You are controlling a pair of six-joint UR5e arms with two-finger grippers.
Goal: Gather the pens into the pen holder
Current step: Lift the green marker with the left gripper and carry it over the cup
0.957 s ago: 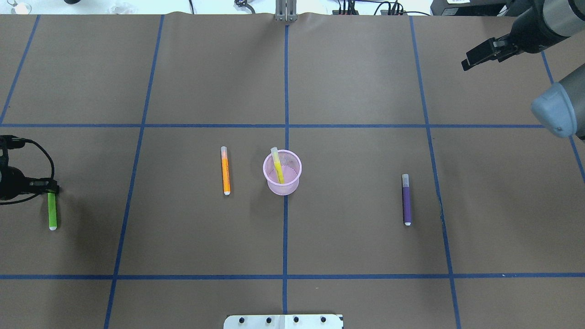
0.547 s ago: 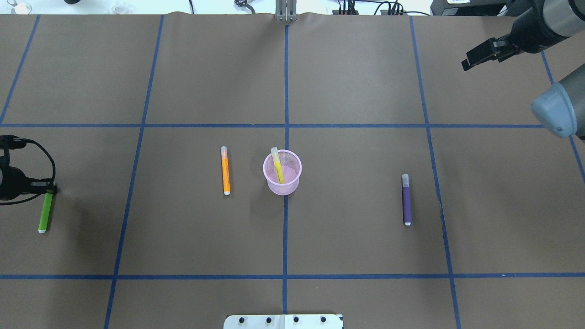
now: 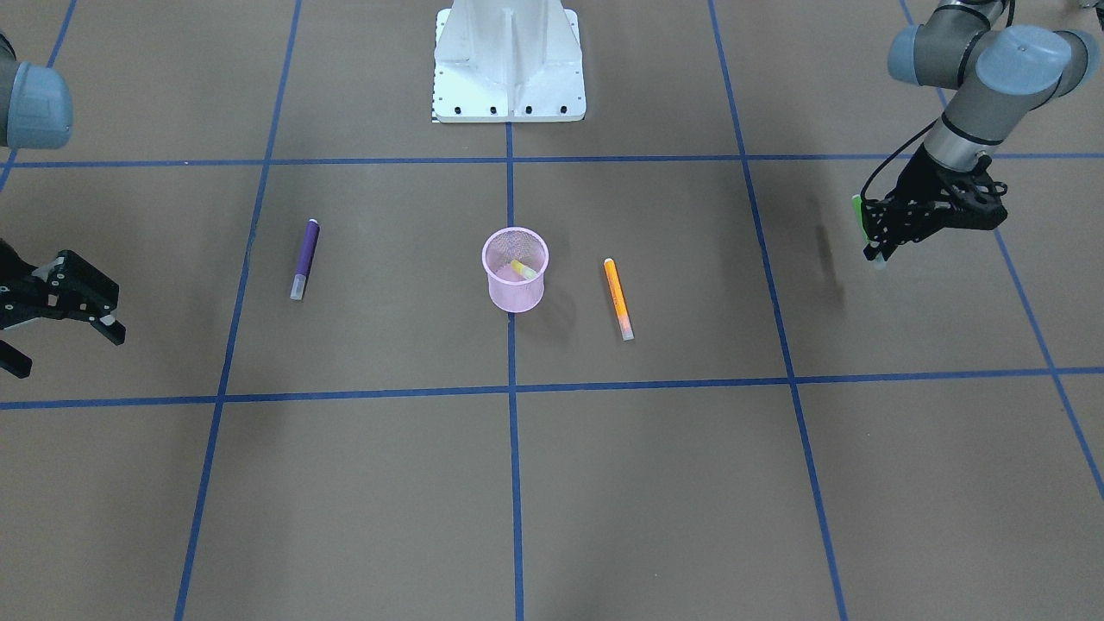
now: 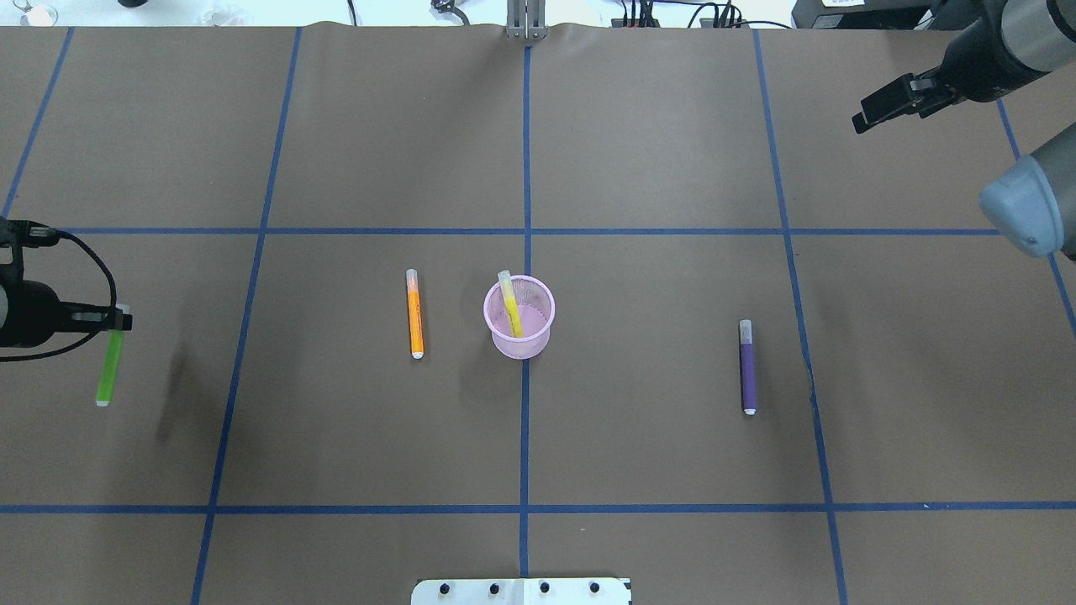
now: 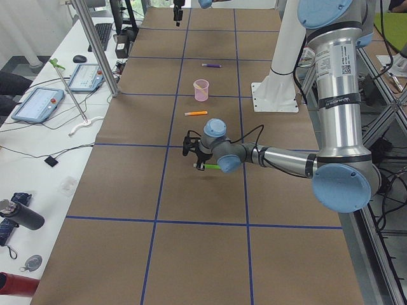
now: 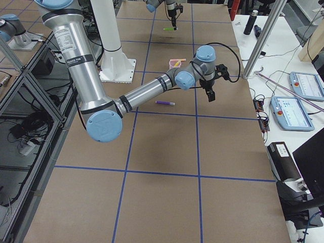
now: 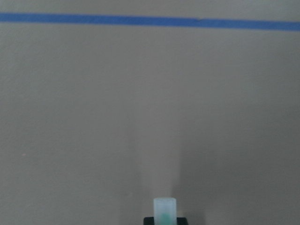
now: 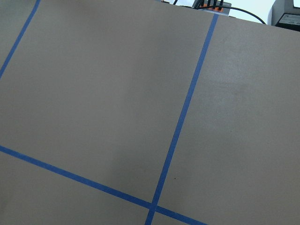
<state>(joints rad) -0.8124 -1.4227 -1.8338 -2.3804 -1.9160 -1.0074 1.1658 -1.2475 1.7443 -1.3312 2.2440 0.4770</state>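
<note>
The pink mesh pen holder [image 4: 530,344] [image 3: 516,295] stands at the table's centre with a yellow pen [image 4: 510,304] [image 3: 523,270] leaning inside. An orange pen [image 4: 414,315] [image 3: 617,297] lies just to its left in the overhead view. A purple pen [image 4: 747,370] [image 3: 304,257] lies well off to the right. My left gripper [image 4: 123,321] [image 3: 873,233] is shut on a green pen [image 4: 109,371] [image 5: 210,166], which hangs above the table near the left edge. Its pale cap [image 7: 165,211] shows in the left wrist view. My right gripper [image 4: 874,107] [image 3: 65,345] is open and holds nothing, at the far right.
The white robot base [image 3: 509,60] [image 4: 521,591] sits at the near middle edge. Blue tape lines [image 4: 525,168] divide the brown table cover. Cables and a metal post [image 4: 525,21] line the far edge.
The green pen has come up off the table in my left gripper and shifted right, toward the centre. The right gripper barely moved.
</note>
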